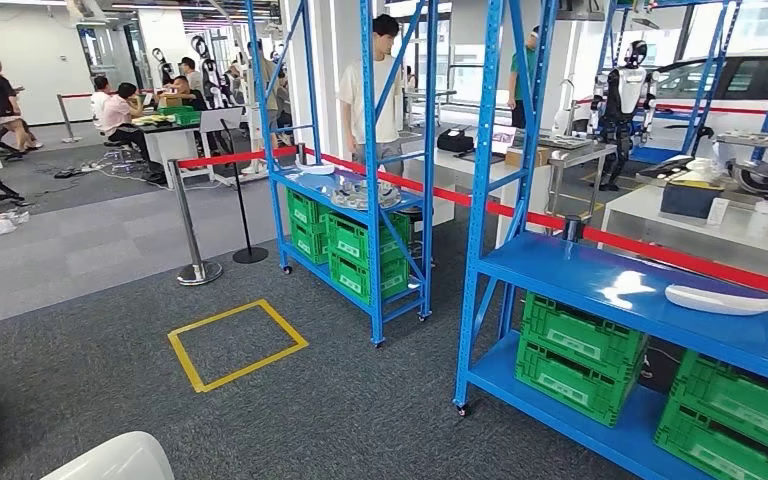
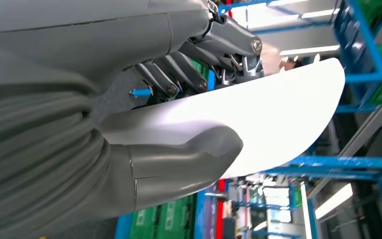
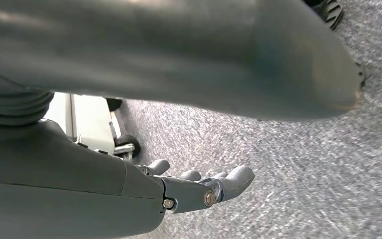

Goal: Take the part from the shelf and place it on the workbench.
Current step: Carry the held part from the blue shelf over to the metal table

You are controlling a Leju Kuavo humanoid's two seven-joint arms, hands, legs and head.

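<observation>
My left hand [image 2: 104, 45] grips a white curved part [image 2: 278, 114], with the thick thumb [image 2: 189, 159] on one face and the dark fingers [image 2: 189, 69] on the other. In the head view a white rounded edge of that part [image 1: 110, 458] shows at the bottom left. A second white curved part [image 1: 725, 298] lies on the upper board of the near blue shelf [image 1: 600, 275] at the right. My right hand [image 3: 194, 189] hangs over grey carpet, its fingers stretched out and holding nothing.
A second blue shelf [image 1: 360, 200] with green crates [image 1: 365, 255] stands in the middle. A yellow square [image 1: 237, 343] is taped on the carpet. A red barrier belt on posts [image 1: 192, 225] runs behind the shelves. White tables [image 1: 650, 212] and several people stand beyond.
</observation>
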